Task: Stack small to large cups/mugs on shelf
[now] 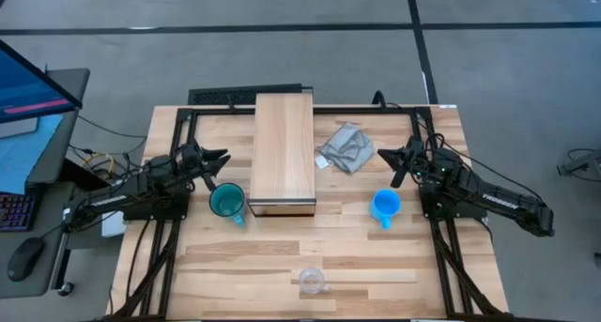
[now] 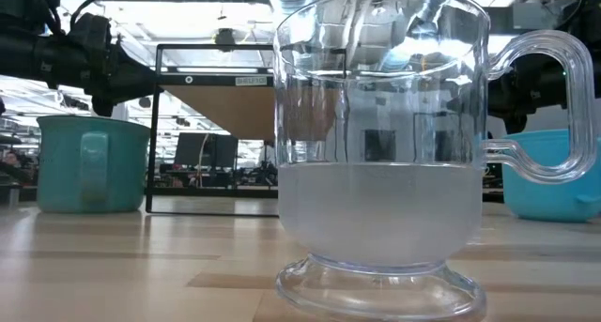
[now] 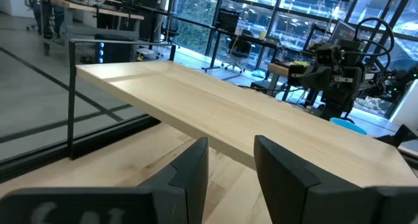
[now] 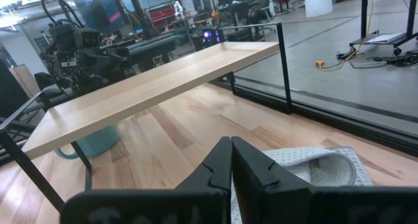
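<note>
The shelf [image 1: 282, 153] is a long light wood board on a thin black frame, standing mid-table toward the far edge. The teal mug [image 1: 226, 202] stands on the table left of the shelf's near end. The blue mug [image 1: 385, 206] stands to its right. The clear glass cup [image 1: 312, 281] stands near the table's near edge and fills the low view [image 2: 380, 153]. My left gripper [image 1: 223, 158] hovers open just beyond the teal mug, pointing at the shelf [image 3: 228, 113]. My right gripper [image 1: 382, 154] is shut, beyond the blue mug, beside the grey cloth.
A crumpled grey cloth [image 1: 346, 146] lies on the table right of the shelf, just ahead of my right gripper [image 4: 230, 149]. Black frame rails run along the table's left, right and far sides. A monitor, keyboard and mouse sit off the table's left edge.
</note>
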Action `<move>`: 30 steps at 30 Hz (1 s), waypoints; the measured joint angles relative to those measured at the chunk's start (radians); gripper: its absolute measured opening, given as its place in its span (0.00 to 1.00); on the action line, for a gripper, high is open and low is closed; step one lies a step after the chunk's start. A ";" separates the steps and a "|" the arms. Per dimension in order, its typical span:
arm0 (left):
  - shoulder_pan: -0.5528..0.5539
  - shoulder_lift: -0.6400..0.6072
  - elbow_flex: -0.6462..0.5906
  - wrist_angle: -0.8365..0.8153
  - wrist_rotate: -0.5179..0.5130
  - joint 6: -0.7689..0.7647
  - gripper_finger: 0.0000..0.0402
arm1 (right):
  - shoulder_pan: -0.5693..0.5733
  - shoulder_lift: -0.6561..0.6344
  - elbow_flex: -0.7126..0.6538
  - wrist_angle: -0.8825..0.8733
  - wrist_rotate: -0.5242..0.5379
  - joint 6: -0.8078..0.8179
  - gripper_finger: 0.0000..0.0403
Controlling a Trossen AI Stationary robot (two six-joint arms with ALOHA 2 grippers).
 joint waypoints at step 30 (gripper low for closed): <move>0.001 0.000 -0.002 0.016 0.029 0.031 0.28 | 0.000 0.000 0.000 0.000 0.000 0.000 0.08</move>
